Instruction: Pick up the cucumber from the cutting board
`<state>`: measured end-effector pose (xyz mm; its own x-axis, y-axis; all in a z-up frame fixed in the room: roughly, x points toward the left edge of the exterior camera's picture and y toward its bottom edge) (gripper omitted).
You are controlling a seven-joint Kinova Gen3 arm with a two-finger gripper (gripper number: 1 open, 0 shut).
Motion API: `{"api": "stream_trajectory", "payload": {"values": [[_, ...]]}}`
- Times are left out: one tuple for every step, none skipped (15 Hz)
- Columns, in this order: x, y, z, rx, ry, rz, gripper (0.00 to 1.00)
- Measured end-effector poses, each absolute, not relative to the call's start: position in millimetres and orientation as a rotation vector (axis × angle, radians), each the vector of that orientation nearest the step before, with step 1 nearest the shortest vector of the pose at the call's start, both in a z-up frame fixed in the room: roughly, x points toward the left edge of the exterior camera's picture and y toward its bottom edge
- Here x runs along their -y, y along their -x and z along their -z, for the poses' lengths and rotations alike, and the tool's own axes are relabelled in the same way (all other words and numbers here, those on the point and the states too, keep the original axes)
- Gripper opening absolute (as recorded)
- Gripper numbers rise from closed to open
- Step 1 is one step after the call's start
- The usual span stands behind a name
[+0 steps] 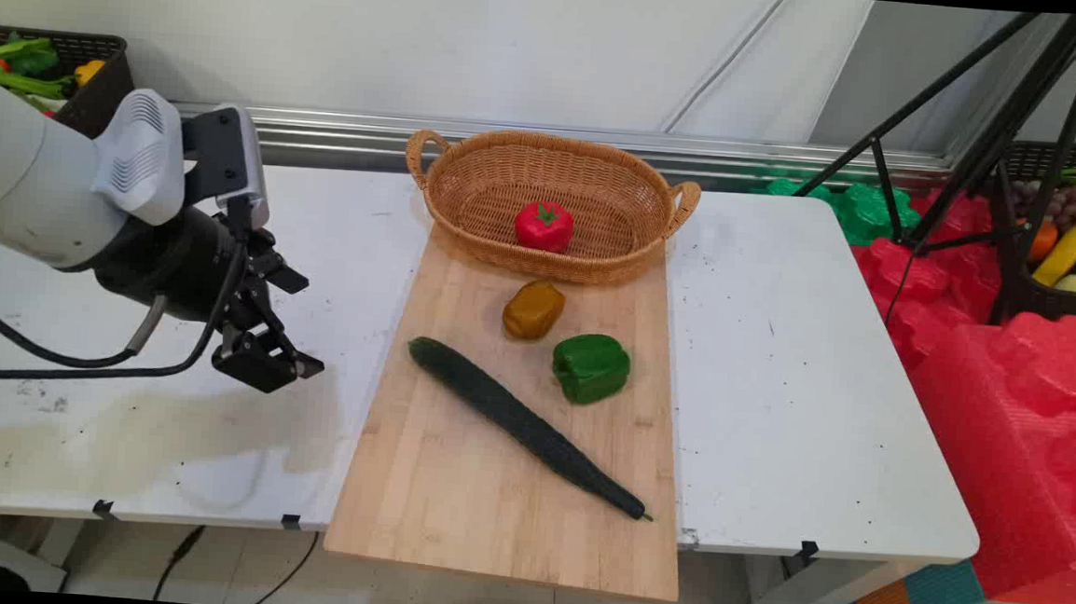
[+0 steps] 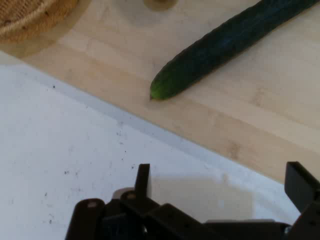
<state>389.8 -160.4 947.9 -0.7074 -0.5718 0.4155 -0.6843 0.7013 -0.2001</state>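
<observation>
My gripper (image 1: 298, 325) hangs open over the white table, left of the wooden cutting board (image 1: 452, 484), holding nothing. In the hand view my gripper (image 2: 220, 182) shows its two fingers wide apart above bare table. Nearest to it is a long dark green cucumber (image 1: 521, 422), lying diagonally on the board; its blunt end (image 2: 165, 90) points toward me. Beyond it lie a brownish-yellow pepper (image 1: 533, 309) and a green bell pepper (image 1: 590, 368). A red tomato (image 1: 544, 226) sits inside the wicker basket (image 1: 471, 176) at the board's far end.
The board overhangs the table's near edge. A dark crate of vegetables (image 1: 93, 97) stands at the back left. Right of the table are red foam blocks (image 1: 1009, 387), a black tripod (image 1: 986, 152) and a fruit basket (image 1: 1061, 301).
</observation>
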Motion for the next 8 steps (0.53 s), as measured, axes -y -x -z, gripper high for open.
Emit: {"api": "stream_trajectory", "payload": {"values": [[160.3,-388.8,-949.2,2.588,-0.979,-0.496,1.0],[160.4,-387.5,-950.5,2.586,-0.971,-0.501,1.0],[160.4,-386.4,-951.2,2.59,-0.962,-0.503,1.0],[160.5,-385.4,-951.8,2.596,-0.95,-0.504,1.0],[160.5,-384.6,-952.3,2.604,-0.934,-0.504,1.0],[160.7,-384.3,-952.5,2.612,-0.919,-0.501,1.0],[161.1,-384.1,-952.6,2.623,-0.897,-0.497,1.0],[161.4,-384.2,-952.4,2.634,-0.878,-0.49,1.0]]}}
